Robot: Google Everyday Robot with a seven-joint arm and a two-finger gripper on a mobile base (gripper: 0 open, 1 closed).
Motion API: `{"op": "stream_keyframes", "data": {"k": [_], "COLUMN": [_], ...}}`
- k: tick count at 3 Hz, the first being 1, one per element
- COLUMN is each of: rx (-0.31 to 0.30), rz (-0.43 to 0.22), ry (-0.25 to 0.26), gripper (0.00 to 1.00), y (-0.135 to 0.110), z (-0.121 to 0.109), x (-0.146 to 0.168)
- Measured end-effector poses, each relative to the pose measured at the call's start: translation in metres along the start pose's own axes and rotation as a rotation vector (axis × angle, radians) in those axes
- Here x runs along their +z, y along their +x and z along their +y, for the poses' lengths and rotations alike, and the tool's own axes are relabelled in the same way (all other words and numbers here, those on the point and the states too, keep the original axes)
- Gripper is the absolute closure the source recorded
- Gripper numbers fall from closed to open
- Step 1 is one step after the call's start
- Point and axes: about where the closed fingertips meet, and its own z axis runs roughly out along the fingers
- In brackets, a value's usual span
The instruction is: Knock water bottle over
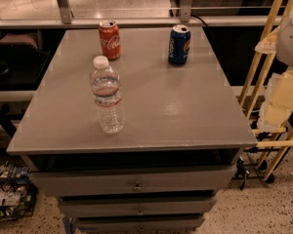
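Clear water bottle [107,94] stands upright, front left on the surface [185,116], well apart from the red can [110,39] and blue can [179,44], probably for toppling room; the gripper is partly in view at the right edge, but whether it is open or closed cannot be told.

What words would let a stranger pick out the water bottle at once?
On the grey drawer cabinet's top, look at the front left, far from the tool at the right edge. The clear ribbed plastic water bottle with white cap stands there, taller than the red can and blue can behind it.
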Motion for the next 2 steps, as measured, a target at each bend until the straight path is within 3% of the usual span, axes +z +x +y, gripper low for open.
{"op": "stream_keyframes", "data": {"k": [1,2], "rx": [-0.002,-0.030], "rz": [-0.007,-0.119], "ry": [-0.004,-0.068], "gripper": [0.00,0.00], "y": [-0.001,-0.024], "z": [0.000,0.003], "x": [0.002,0.030]}}
